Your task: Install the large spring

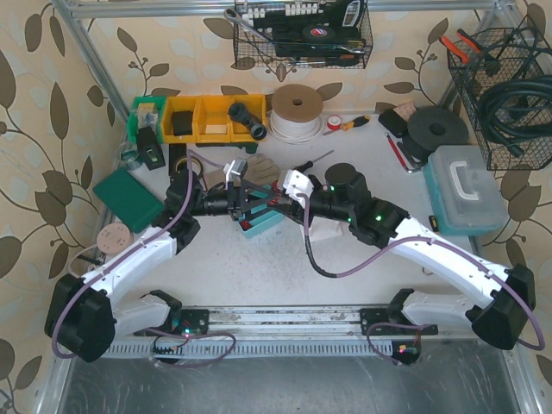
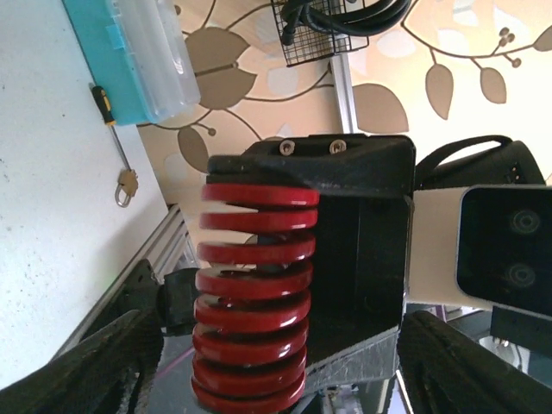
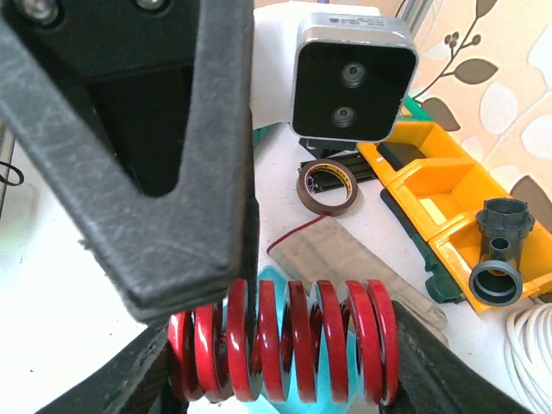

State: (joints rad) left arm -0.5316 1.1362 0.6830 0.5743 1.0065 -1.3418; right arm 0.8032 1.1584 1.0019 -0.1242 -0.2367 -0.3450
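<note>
The large red spring (image 3: pixel 285 341) lies crosswise between my right gripper's (image 3: pixel 280 379) two fingers, one at each end of the coil, so that gripper is shut on it end to end. In the left wrist view the spring (image 2: pixel 254 293) stands upright inside the right gripper's black body (image 2: pixel 362 259). My left gripper (image 2: pixel 276 379) faces it with its jaws wide apart on either side of the coil, not pressing it. One left finger (image 3: pixel 155 216) overlaps the spring's left end. In the top view both grippers meet at mid-table, left (image 1: pixel 244 200) and right (image 1: pixel 280 197).
A teal object (image 1: pixel 259 220) lies on the table under the grippers. Yellow bins (image 1: pixel 211 116), a cord spool (image 1: pixel 297 108), a tape roll (image 3: pixel 326 185), a glove (image 3: pixel 345 259) and a black pipe fitting (image 3: pixel 500 250) sit behind. A teal-and-clear case (image 1: pixel 466 185) stands at the right, a green case (image 1: pixel 129 194) at the left.
</note>
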